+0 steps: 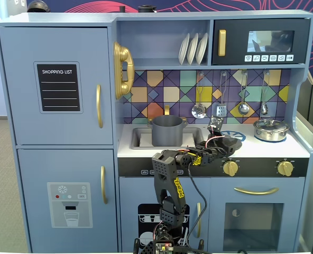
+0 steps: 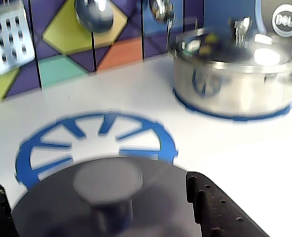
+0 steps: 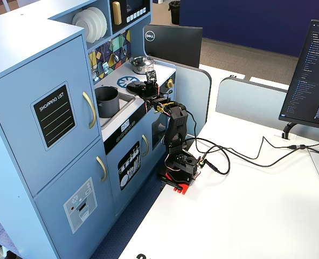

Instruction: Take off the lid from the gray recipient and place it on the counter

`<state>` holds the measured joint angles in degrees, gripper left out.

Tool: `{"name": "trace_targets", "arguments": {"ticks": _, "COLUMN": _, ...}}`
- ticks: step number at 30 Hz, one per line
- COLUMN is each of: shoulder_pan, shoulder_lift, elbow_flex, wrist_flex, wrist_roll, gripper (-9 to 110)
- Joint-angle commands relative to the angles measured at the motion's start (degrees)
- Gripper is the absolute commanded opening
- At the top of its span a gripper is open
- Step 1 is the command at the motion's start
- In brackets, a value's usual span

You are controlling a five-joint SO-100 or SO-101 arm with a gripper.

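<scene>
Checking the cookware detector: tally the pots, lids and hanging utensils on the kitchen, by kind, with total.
Pots: 2, gray recipient, silver pot
Lids: 2, the lid at the gripper, silver lid
Hanging utensils: 4
Total: 8

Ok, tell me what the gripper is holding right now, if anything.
The gripper holds nothing; the round flat matte dark-gray lid lies on the pale counter, the open fingers on either side of its small central knob.

You face a blue toy kitchen (image 1: 56,106) with a colourful tiled backsplash (image 1: 167,95) and a shopping-list chalkboard (image 1: 58,88). It stands beside a white desk (image 3: 267,216) holding a monitor (image 3: 310,75). Brown carpet (image 3: 240,56) lies beyond.
</scene>
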<state>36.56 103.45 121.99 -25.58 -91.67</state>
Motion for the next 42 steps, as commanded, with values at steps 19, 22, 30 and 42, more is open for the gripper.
{"name": "trace_targets", "arguments": {"ticks": 19, "shoulder_pan": -19.86, "shoulder_lift": 58.71, "elbow_flex": -1.32, "wrist_flex": 64.07, "wrist_roll": 9.23, "gripper": 0}}
{"name": "trace_targets", "arguments": {"ticks": 22, "shoulder_pan": -26.19, "shoulder_lift": 64.07, "elbow_flex": 2.64, "wrist_flex": 72.51, "wrist_roll": 5.01, "gripper": 0}}
{"name": "trace_targets", "arguments": {"ticks": 30, "shoulder_pan": -37.27, "shoulder_lift": 68.99, "elbow_flex": 20.65, "wrist_flex": 89.74, "wrist_roll": 2.02, "gripper": 0}}
{"name": "trace_targets", "arguments": {"ticks": 42, "shoulder_pan": -42.28, "shoulder_lift": 76.73, "elbow_flex": 45.53, "wrist_flex": 101.51, "wrist_roll": 6.59, "gripper": 0}}
